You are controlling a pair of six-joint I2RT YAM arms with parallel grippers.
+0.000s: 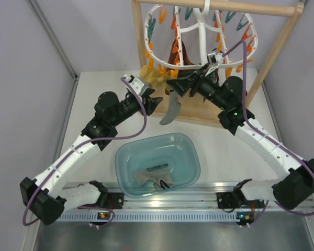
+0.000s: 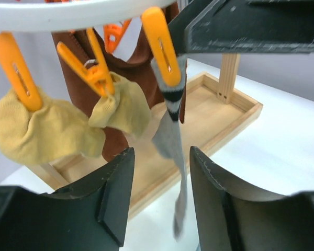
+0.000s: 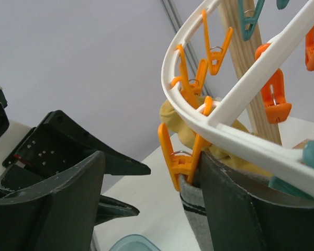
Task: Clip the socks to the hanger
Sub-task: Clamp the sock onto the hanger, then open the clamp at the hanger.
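The white hanger (image 1: 199, 31) hangs from the wooden rack at the back. Two mustard socks (image 2: 47, 128) hang from orange clips on its near rim. A grey sock (image 2: 170, 133) with a striped cuff hangs from another orange clip (image 2: 162, 44). The top view shows it too (image 1: 170, 112). My left gripper (image 2: 159, 193) is open just to the left of this sock, not touching it. My right gripper (image 3: 146, 204) is open around the same clip (image 3: 180, 157), its right finger (image 3: 240, 209) against the clip and cuff. A second grey sock (image 1: 154, 178) lies in the basin.
A teal basin (image 1: 191, 151) stands at the table's near middle. The wooden rack (image 1: 272, 52) has a tray base (image 2: 220, 112) under the hanger. A dark brown sock (image 2: 141, 55) hangs behind the yellow ones. The two grippers are close together under the hanger's rim.
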